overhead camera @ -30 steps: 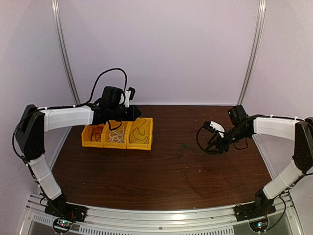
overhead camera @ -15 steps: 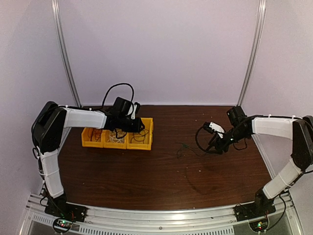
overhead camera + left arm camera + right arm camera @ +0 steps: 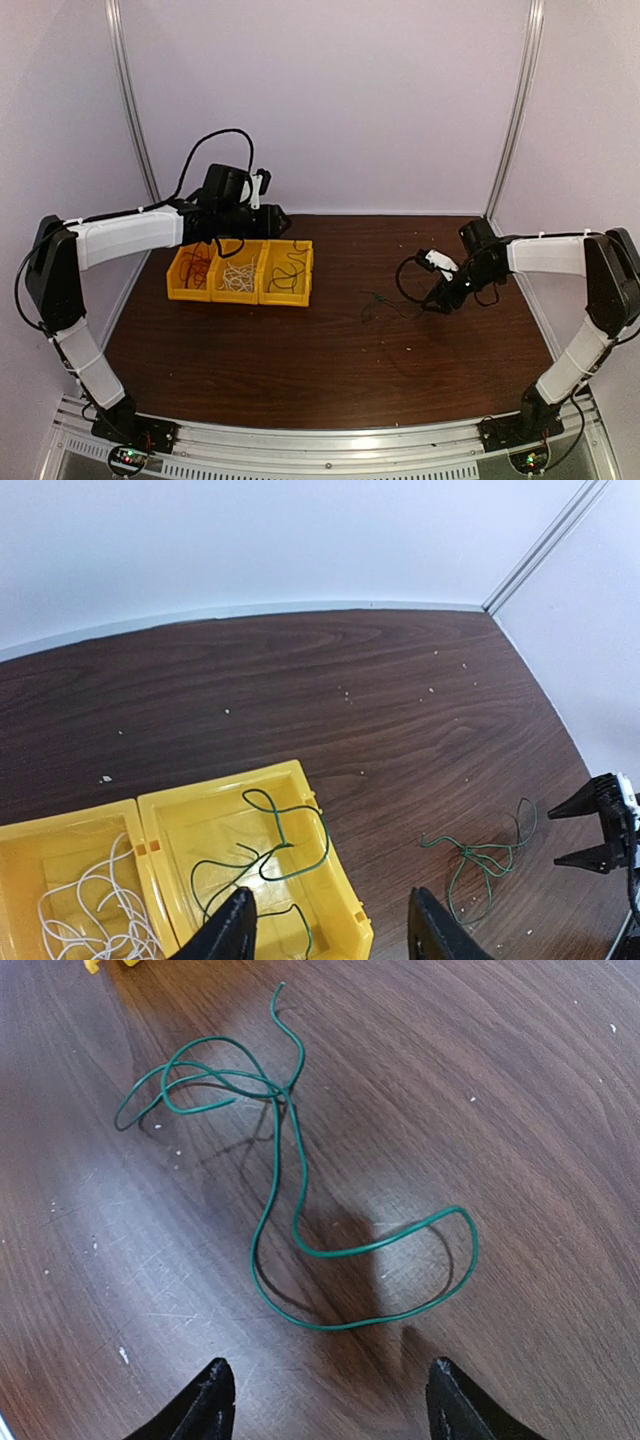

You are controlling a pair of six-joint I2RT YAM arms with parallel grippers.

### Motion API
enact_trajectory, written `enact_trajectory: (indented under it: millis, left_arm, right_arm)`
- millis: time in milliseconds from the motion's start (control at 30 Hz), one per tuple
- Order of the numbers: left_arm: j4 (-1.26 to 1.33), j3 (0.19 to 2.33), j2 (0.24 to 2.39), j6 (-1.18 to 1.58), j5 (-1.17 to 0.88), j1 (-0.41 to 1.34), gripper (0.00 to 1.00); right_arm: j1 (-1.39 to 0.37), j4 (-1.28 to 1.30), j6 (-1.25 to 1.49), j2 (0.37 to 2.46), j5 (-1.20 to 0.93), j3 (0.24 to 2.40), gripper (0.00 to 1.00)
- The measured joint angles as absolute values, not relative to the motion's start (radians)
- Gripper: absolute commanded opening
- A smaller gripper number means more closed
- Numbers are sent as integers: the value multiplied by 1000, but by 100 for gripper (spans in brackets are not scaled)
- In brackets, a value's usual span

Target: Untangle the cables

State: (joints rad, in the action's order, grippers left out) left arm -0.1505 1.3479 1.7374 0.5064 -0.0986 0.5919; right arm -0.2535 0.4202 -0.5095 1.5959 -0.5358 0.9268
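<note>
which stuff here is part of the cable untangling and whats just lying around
Part of the job:
- loose green cables on the table
- green cable, white cables and red cables, sorted into the yellow bins

Just there:
- pale specks on the wood
- thick black arm cable

A robot test cell in a lab — plain white walls (image 3: 330, 110) close round a dark wooden table (image 3: 300, 360), slim metal posts (image 3: 132, 120) stand at the back corners, and the left arm (image 3: 125, 232) and right arm (image 3: 555, 254) are bolted to a slotted metal rail (image 3: 330, 448) — yellow parts bins (image 3: 285, 298) on the tabletop.
</note>
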Motion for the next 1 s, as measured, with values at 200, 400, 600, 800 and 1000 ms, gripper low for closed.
enact_trajectory:
  millis: [200, 400, 600, 800, 1000]
  left_arm:
    - [-157, 1296, 1636, 503, -87, 594, 52]
    - [-155, 1217, 1587, 495, -92, 620, 48]
    - [-67, 1147, 1565, 466, -210, 688, 47]
    - [12, 1144, 1570, 450, -299, 749, 47]
    - [60, 1134, 1589, 447, -327, 788, 47]
  right_arm:
    - [-244, 406, -472, 1646, -514, 951, 66]
    - [-242, 388, -445, 1688, -492, 966, 66]
    - [-240, 380, -430, 1733, -458, 1047, 66]
    - [-240, 372, -437, 1824, -457, 1126, 51]
    - [-240, 380, -442, 1880, -476, 1145, 19]
